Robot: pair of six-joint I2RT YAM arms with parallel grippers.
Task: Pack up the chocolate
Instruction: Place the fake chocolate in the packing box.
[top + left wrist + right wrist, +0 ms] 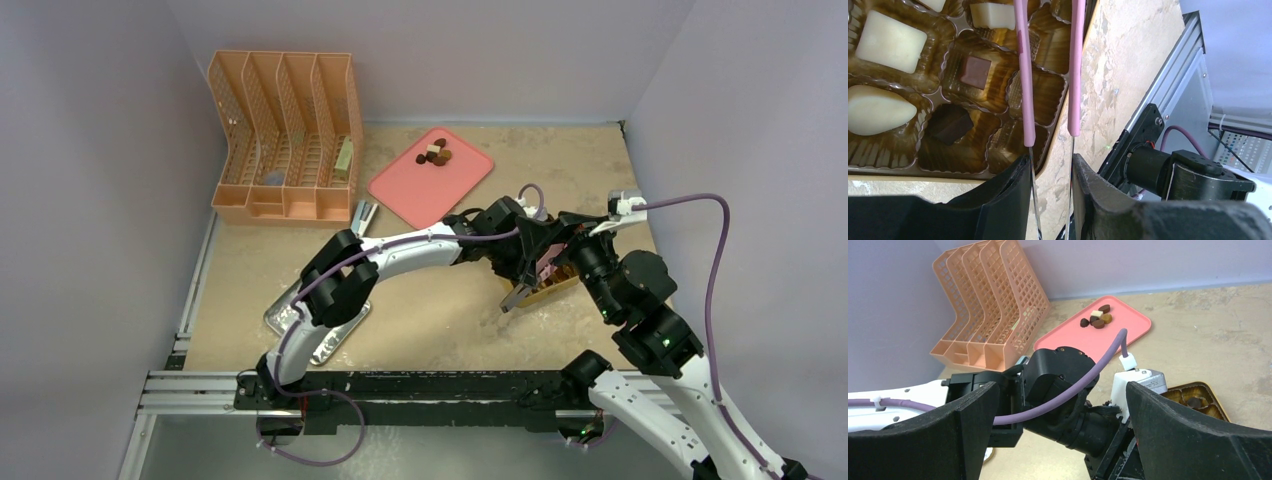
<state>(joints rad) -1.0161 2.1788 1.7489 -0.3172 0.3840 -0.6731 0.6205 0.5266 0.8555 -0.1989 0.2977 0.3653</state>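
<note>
Several chocolate pieces (pixel 436 155) (pixel 1096 319) lie in a small heap at the far corner of the pink tray (pixel 425 190). The gold gridded box (pixel 553 290) (pixel 1198 390) holds more chocolate: cream pieces (pixel 890 42) and dark ones (pixel 950 126) in its cups. My left gripper (pixel 530 262) (pixel 1050 162) is shut on pink-tipped tongs (pixel 1074 75), whose arms stand apart over the box's right edge with nothing between them that I can see. My right gripper (pixel 572 228) (pixel 1060 390) hovers open just behind the left wrist, holding nothing.
A peach wire file organizer (pixel 285 135) stands at the back left. A crumpled foil tray (pixel 300 320) lies under the left arm's elbow, and a small silver object (pixel 362 215) sits near the organizer. A metal rail (pixel 400 385) runs along the near edge.
</note>
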